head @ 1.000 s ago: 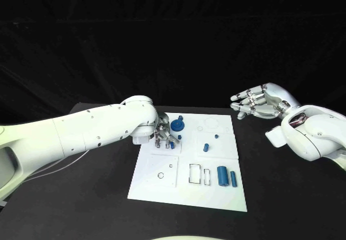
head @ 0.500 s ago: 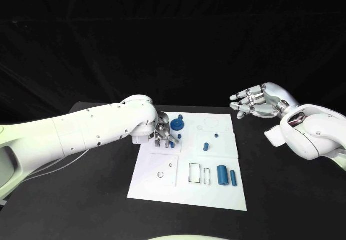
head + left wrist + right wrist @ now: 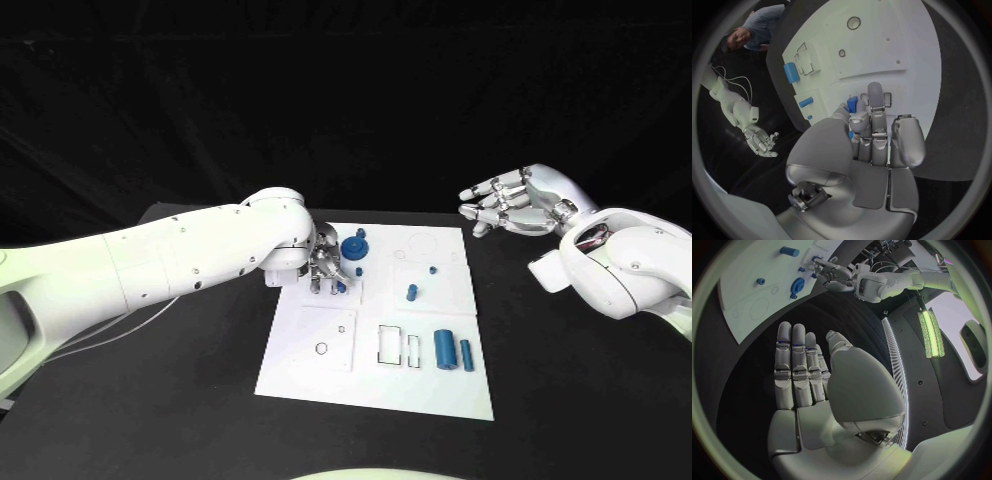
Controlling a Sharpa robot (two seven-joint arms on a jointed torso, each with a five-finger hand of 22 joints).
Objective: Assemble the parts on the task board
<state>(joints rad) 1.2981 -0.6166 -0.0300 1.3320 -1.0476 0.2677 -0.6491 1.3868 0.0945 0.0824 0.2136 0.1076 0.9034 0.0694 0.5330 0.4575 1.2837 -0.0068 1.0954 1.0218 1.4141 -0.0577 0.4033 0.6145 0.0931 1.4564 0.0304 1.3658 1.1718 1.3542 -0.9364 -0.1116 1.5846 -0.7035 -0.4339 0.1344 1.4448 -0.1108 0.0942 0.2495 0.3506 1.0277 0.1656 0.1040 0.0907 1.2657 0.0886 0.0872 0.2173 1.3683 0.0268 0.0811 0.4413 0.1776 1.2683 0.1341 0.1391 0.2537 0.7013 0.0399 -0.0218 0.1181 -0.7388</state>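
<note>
From my remote station, the left robot hand hangs low over the far-left corner of the white board, at about ten o'clock from the board's middle. Its fingers are curled together around a small blue piece, which I read as pinched at the tips, though the grip itself is partly hidden. Over the last second the hand has barely shifted, edging slightly sideways at the same height, so I judge the placing of this piece is in its fine, slow stage rather than finished.

The right robot hand stays raised off the board at two o'clock, over the black worktop, fingers slightly curled and close together, holding nothing.

On the board, a blue knobbed piece stands just beside the left hand. A short blue peg lies near the middle, and a thick blue cylinder with a thinner one beside it rests at four o'clock. These loose pieces tell me most of the assembly remains.
</note>
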